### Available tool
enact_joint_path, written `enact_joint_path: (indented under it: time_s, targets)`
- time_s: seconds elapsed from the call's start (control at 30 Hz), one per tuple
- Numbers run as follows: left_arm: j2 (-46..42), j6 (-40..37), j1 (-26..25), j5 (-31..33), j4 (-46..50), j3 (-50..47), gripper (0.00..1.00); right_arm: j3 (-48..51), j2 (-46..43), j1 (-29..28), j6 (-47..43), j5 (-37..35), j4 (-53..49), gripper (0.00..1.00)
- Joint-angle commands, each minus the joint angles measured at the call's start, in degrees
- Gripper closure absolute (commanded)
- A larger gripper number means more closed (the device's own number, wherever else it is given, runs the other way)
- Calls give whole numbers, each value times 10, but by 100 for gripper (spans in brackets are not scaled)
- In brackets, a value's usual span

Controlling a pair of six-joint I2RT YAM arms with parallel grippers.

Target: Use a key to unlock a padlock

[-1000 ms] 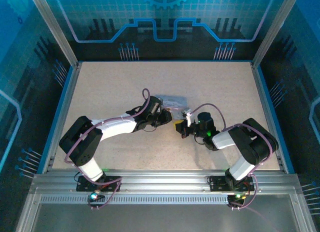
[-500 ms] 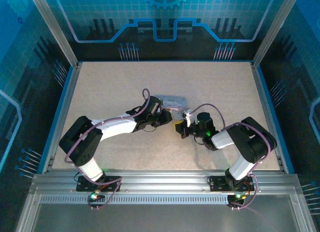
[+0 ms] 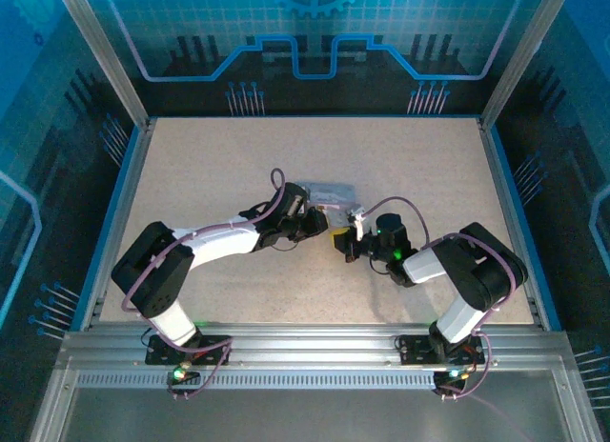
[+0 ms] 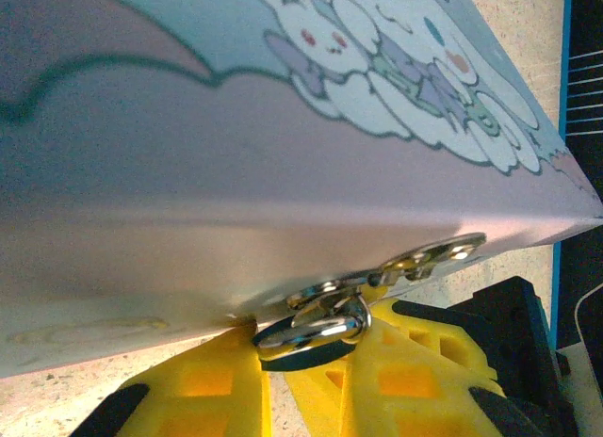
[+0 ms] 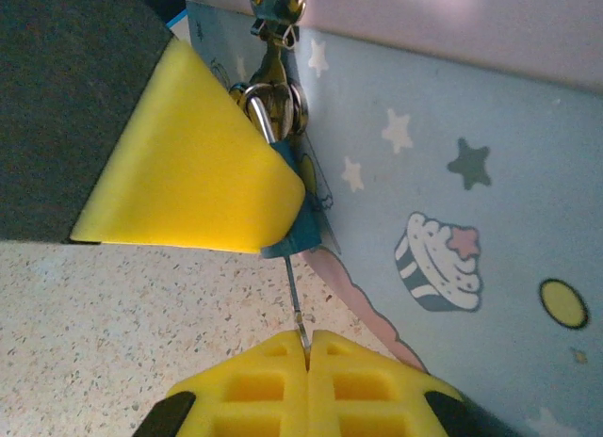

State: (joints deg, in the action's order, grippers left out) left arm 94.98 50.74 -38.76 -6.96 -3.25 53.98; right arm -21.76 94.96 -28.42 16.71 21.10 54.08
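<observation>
The key [image 5: 295, 296] is a thin shaft, nearly upright in the right wrist view. Its tip meets the blue padlock [image 5: 306, 220] and its tail is pinched in the right gripper [image 5: 306, 347]. The left gripper [image 4: 303, 362] clamps the padlock body, whose shackle [image 4: 311, 326] hangs through the hasp [image 4: 429, 258] of the tin [image 4: 283, 154].

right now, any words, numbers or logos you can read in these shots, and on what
None can be read.
tin box: only drawings, bunny, cupcake, stars; no letters.
padlock: mostly hidden, no marking visible.
key: thin bare shaft, no stamp visible.
back wall: gear and line graphics, no words.
</observation>
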Motion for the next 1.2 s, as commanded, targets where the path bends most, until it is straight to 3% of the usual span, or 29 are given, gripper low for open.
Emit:
enact_joint_path:
  time_s: [0.0, 1.17]
  targets:
    - [-25, -2, 2, -13, -16, 22, 85, -4, -4, 6, 2, 4, 33, 100]
    - [-35, 0, 2, -20, -14, 20, 85, -35, 31, 28, -1, 75, 59, 100]
